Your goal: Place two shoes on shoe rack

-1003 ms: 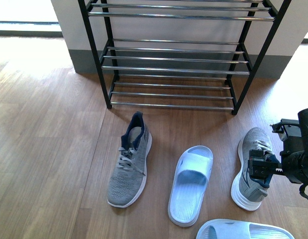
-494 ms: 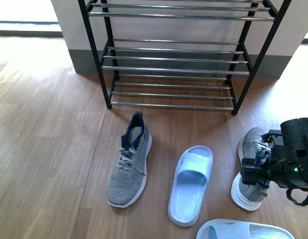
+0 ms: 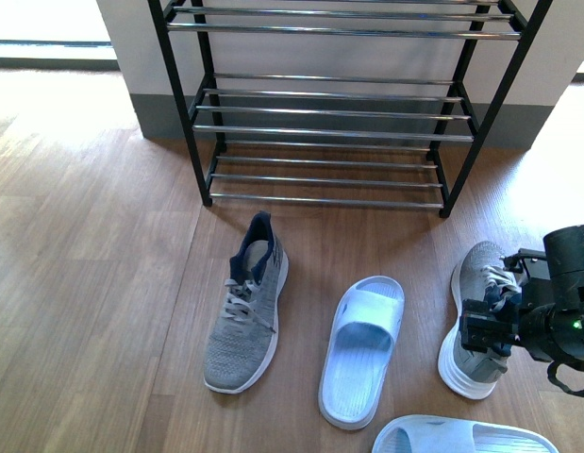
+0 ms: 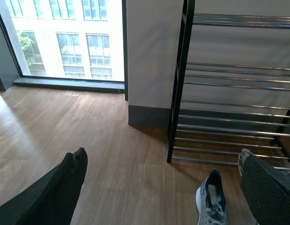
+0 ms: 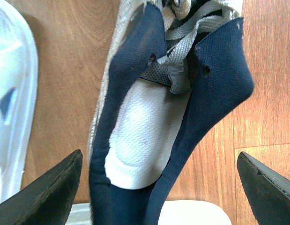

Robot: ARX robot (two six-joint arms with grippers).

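Note:
One grey sneaker point(image 3: 242, 316) lies on the floor in front of the shoe rack point(image 3: 334, 113). The other grey sneaker point(image 3: 480, 274) lies at the right, and my right gripper point(image 3: 488, 330) hangs open over its heel end. In the right wrist view the right gripper point(image 5: 159, 157) straddles the dark blue collar point(image 5: 135, 84), with its fingers point(image 5: 51, 187) wide on either side and touching nothing. A pale blue slide point(image 3: 362, 351) lies between the sneakers. My left gripper point(image 4: 162, 157) is open and empty above the floor, with the left sneaker point(image 4: 211, 204) and the rack point(image 4: 182, 93) ahead.
A second pale slide point(image 3: 461, 439) lies at the front edge of the front view, just below the right sneaker. The rack stands against a white wall point(image 3: 122, 38). A window point(image 4: 65, 37) is to the left of the rack.
My right gripper has shifted left and lower over the right sneaker's heel, covering more of the shoe. The shoes and the rack have not moved.

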